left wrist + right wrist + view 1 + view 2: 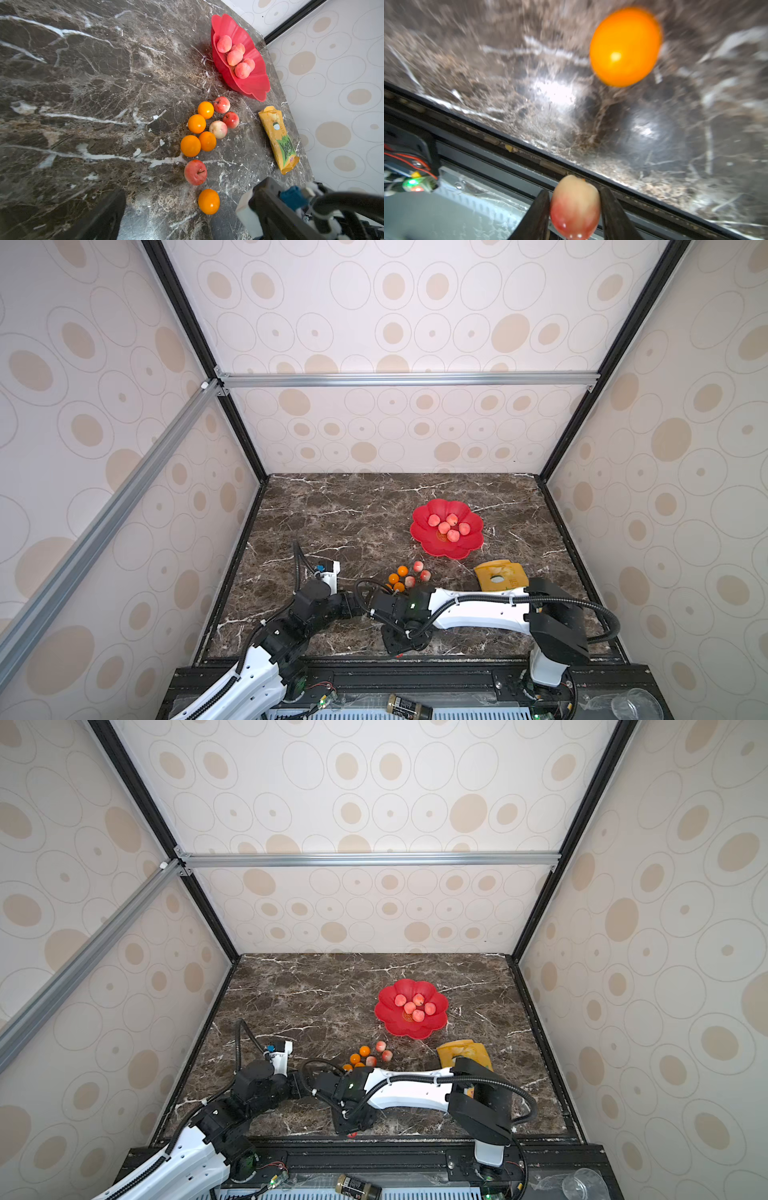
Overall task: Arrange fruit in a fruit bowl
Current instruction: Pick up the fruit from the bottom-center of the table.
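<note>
The red scalloped fruit bowl [428, 543] [392, 1023] [255, 83] stands right of the table's middle and holds several pink peach-like fruit [444, 527]. Several loose orange and pink-red fruit [402, 571] [196, 123] lie in a cluster nearer the front. My right gripper [575, 199] [400, 649] hangs over the table's front edge, shut on a pink-red fruit [575, 209]. One orange fruit [625, 46] [208, 201] lies on the marble just beyond it. My left gripper [187, 220] [351, 605] is open and empty, left of the cluster.
A yellow-green snack bag [500, 576] [278, 139] lies right of the loose fruit, partly under the right arm. A black-and-white housing with a blue plug [291, 197] crowds the left wrist view. On the front ledge are a jar [409, 704] and a clear cup [636, 703].
</note>
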`<control>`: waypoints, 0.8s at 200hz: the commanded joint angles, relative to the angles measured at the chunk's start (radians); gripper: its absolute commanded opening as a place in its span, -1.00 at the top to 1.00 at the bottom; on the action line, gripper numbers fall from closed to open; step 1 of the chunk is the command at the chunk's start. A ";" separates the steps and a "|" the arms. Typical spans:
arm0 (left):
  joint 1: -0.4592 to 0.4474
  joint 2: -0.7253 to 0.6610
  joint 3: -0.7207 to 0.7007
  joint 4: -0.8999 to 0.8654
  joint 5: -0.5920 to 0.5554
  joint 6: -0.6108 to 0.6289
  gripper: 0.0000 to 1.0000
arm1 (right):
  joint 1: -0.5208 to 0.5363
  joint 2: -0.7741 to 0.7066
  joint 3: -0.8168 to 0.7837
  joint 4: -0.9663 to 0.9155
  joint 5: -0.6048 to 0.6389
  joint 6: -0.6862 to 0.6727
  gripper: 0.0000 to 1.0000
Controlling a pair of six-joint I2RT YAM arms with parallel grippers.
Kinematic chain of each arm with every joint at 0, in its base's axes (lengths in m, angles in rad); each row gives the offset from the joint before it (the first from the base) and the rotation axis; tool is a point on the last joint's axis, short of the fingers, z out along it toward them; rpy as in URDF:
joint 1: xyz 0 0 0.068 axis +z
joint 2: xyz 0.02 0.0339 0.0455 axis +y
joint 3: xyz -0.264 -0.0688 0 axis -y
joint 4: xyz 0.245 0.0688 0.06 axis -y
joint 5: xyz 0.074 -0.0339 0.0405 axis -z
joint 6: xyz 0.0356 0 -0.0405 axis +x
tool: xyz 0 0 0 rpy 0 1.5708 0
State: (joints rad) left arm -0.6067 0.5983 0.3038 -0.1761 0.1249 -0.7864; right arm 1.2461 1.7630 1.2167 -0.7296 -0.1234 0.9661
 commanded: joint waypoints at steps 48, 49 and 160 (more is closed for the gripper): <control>0.007 0.200 0.105 0.230 0.051 0.067 -0.97 | -0.201 -0.117 -0.038 -0.069 0.027 -0.115 0.16; 0.007 0.204 0.107 0.234 0.051 0.069 -0.97 | -0.204 -0.119 -0.039 -0.069 0.027 -0.118 0.16; -0.002 0.762 0.469 0.508 0.165 0.212 -0.97 | -0.710 -0.132 0.140 -0.174 0.034 -0.407 0.18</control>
State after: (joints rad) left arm -0.6071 1.2697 0.6796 0.2474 0.2497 -0.6407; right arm 0.6113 1.6005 1.2686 -0.8494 -0.1093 0.6479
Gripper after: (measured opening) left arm 0.986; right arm 0.412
